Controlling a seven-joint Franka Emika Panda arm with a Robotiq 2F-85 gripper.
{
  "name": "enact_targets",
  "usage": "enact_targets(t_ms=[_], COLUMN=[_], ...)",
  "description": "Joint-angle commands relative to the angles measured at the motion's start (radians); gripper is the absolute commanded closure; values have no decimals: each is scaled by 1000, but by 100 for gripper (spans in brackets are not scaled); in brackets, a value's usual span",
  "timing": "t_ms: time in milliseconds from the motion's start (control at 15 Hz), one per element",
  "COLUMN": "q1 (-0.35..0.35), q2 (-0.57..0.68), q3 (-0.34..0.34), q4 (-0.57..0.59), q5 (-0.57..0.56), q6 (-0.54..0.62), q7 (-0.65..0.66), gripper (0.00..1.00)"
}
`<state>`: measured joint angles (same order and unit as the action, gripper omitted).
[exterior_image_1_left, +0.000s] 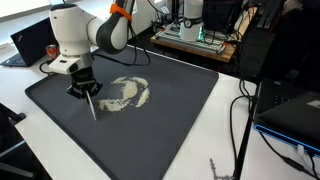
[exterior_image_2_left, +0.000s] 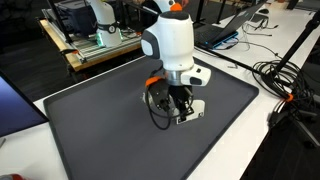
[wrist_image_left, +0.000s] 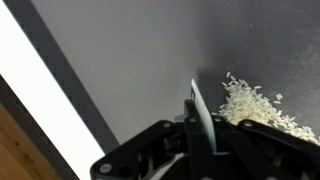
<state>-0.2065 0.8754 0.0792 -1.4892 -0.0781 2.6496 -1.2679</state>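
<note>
Gripping a thin white blade (wrist_image_left: 199, 112) in tightly closed jaws, slanted down at the dark mat (exterior_image_1_left: 180, 115). Moving slowly just beside a loose ring of pale grains (exterior_image_1_left: 128, 93) near the mat's middle. Cannot tell whether touching the mat. Lots of bare mat toward the far side and the near corner. Less room on the wrist view's left: mat border, then 1 white strip of tabletop (wrist_image_left: 40, 85). Cables (exterior_image_1_left: 243, 115) and 2 laptops (exterior_image_1_left: 30, 42) well beyond the mat's edges.
</note>
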Motion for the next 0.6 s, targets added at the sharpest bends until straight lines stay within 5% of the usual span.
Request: enact_targets(t_ms=[0, 533], q1=[35, 47], q2=[6, -9], q3=[-41, -28], q4=[-7, -50], q5=[-51, -94], q6=[38, 14], q7=[45, 18], gripper=[99, 99])
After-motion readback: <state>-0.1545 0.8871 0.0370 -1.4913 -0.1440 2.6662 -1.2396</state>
